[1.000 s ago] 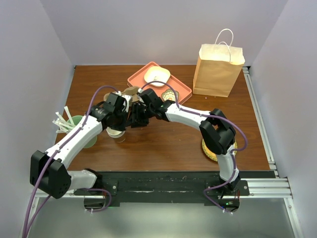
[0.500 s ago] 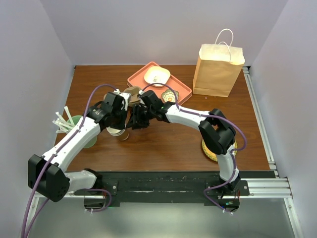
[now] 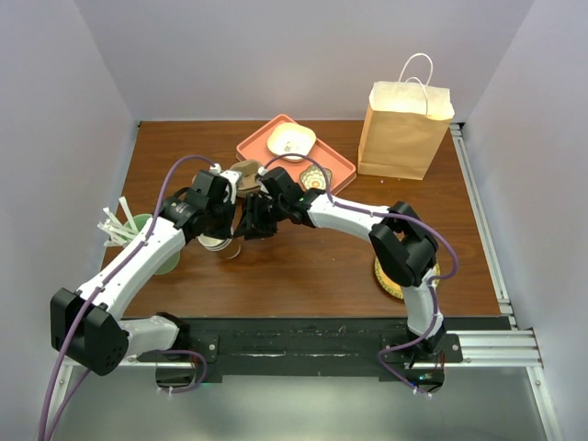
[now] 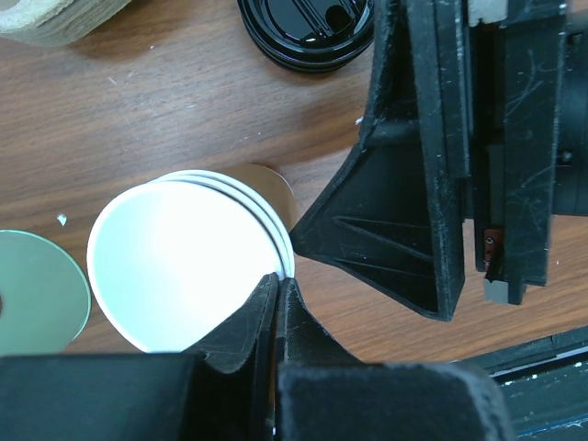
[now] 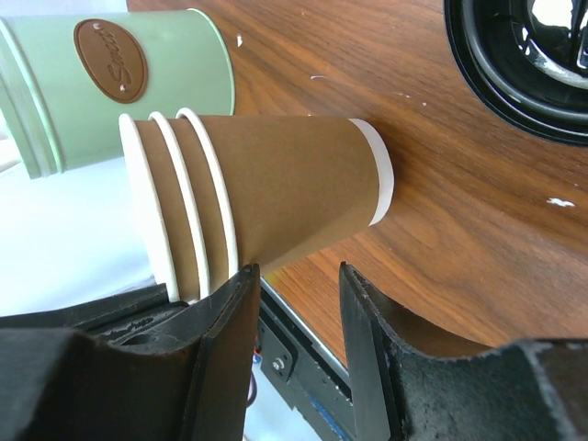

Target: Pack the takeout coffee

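Note:
No lidded brown cup shows in any view, so the takeout coffee is out of sight. A stack of three nested lidless brown cups (image 3: pixel 220 244) with white insides stands left of centre. My left gripper (image 3: pixel 219 230) is shut on the stack's rim (image 4: pixel 280 280), one finger inside the top cup (image 4: pixel 179 271). My right gripper (image 3: pixel 250 223) is open (image 5: pixel 296 269) beside the stack (image 5: pixel 276 197), and its left finger is close to the cup wall below the rims. A loose black lid (image 4: pixel 308 32) lies on the table nearby and also shows in the right wrist view (image 5: pixel 524 64).
A tall paper bag (image 3: pixel 404 129) stands at the back right. An orange tray (image 3: pixel 335 170) holds a cream bowl (image 3: pixel 291 141). A green cup (image 5: pixel 138 83) with straws stands left of the stack (image 3: pixel 156 248). A yellow disc (image 3: pixel 393 280) lies under the right arm.
My left gripper and the cup stack have risen slightly. My right gripper has stayed beside the stack.

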